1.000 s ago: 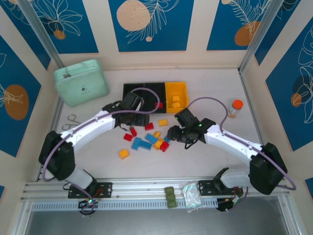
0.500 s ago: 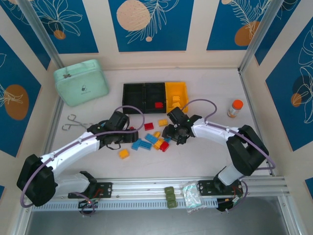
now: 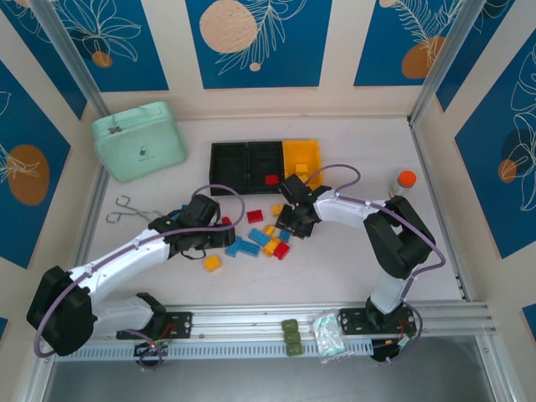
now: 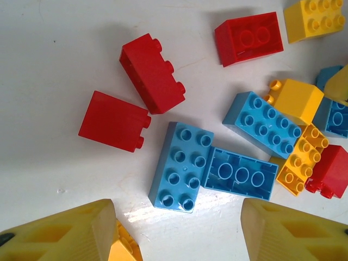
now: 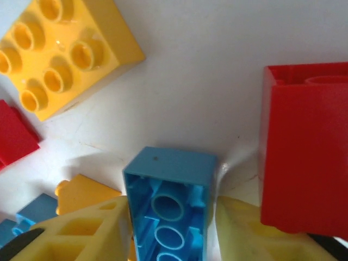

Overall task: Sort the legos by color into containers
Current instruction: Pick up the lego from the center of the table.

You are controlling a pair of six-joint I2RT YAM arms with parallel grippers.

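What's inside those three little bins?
Middle black bin: one red brick. Left black bin: looks empty. Yellow bin: a yellow brick; the right arm covers its near corner.

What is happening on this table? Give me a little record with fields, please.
Left fingers: open, above the loose bricks
Right fingers: closing on an upturned blue brick
Bins: one red brick in a black bin, yellow bricks in the yellow bin
Unsorted: red, blue and yellow bricks on the table
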